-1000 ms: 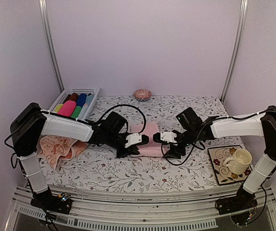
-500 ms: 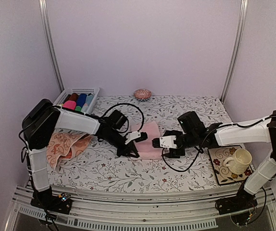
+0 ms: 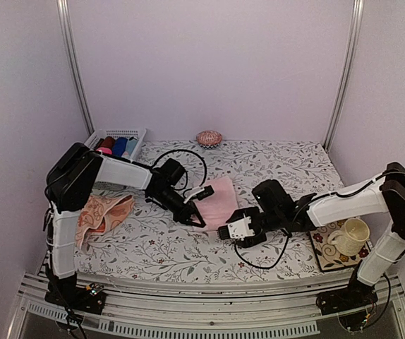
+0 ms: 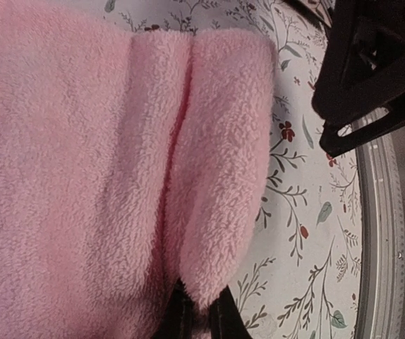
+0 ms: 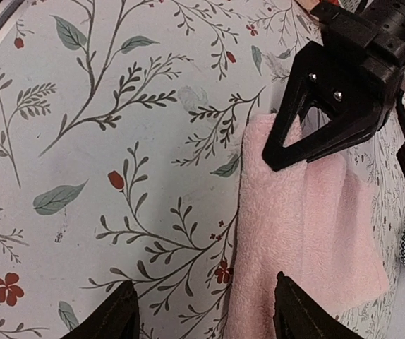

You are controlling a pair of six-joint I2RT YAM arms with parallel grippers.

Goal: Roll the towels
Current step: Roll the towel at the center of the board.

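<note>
The plain light pink towel [image 3: 219, 200] lies on the flowered tablecloth in the middle of the table. My left gripper [image 3: 196, 216] is shut on a raised fold at its near-left edge; the left wrist view shows the fold [image 4: 216, 176] pinched between the fingers. My right gripper [image 3: 228, 232] is open and empty, just in front of the towel's near edge, its fingers [image 5: 121, 318] spread wide over the cloth and the towel [image 5: 308, 226]. The left gripper [image 5: 308, 134] shows there too. The peach-orange patterned towel [image 3: 102, 213] lies crumpled at the left, under the left arm.
A white basket [image 3: 133, 132] with small coloured rolled cloths stands at the back left. A patterned egg-shaped object [image 3: 209, 138] sits at the back middle. A cream cup [image 3: 351, 236] stands on a flowered coaster [image 3: 324, 233] at the right front.
My right gripper has stayed open and drawn back toward the table's near edge. My left gripper stays shut on the towel's edge and has barely shifted.
</note>
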